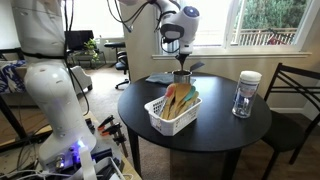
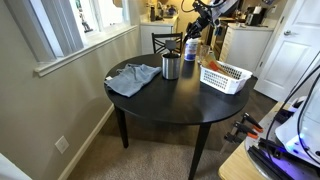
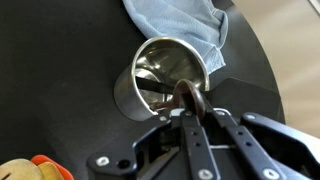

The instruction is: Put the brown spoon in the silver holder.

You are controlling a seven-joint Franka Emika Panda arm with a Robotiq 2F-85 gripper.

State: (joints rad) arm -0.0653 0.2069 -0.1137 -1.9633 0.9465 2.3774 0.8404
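The silver holder (image 3: 160, 75) stands upright on the black round table (image 1: 215, 125), next to a blue cloth (image 3: 180, 25). It shows in both exterior views (image 1: 181, 77) (image 2: 171, 67). My gripper (image 3: 192, 118) is shut on the brown spoon (image 3: 189, 97), which hangs with its handle end down at the holder's near rim, over the opening. In an exterior view the gripper (image 1: 179, 50) hovers right above the holder, with the dark spoon (image 1: 189, 68) slanting down toward it. The gripper (image 2: 197, 25) is small in the second exterior view, and the spoon is hard to make out there.
A white slatted basket (image 1: 160, 115) (image 2: 225, 76) with tan wooden utensils (image 1: 181, 98) stands in front of the holder. A clear jar with a white lid (image 1: 246, 95) stands to one side. The blue cloth (image 2: 133, 78) lies beside the holder. A chair stands at the table.
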